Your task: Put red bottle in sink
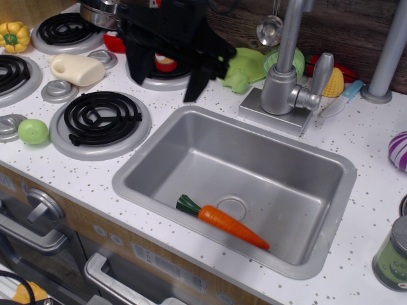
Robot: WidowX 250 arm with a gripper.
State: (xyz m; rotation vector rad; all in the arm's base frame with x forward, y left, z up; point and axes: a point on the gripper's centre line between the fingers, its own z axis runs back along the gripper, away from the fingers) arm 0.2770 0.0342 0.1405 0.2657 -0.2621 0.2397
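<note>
Over the back burner point(166, 77), black gripper point(166, 81) hanging with fingers spread wide, one finger tip down at the left of the burner, the other reaching toward the sink's back left corner. Between those fingers, red bottle point(166, 63) standing on the burner, only partly seen, red and yellow showing with a round emblem; not pinched, gap visible on both sides. Down front, sink point(331, 159) set in the speckled white worktop point(375, 136), holding an orange carrot point(224, 221) with green top, lying beside the round drain point(233, 206). Behind the sink, silver faucet point(287, 70). Off to the left, cream-white jug point(76, 68) lying on its side between burners, green ball point(33, 131) near the front edge, yellow pepper point(14, 35) at the far corner. Just right of the gripper, green toy piece point(245, 68) against the faucet base.
</note>
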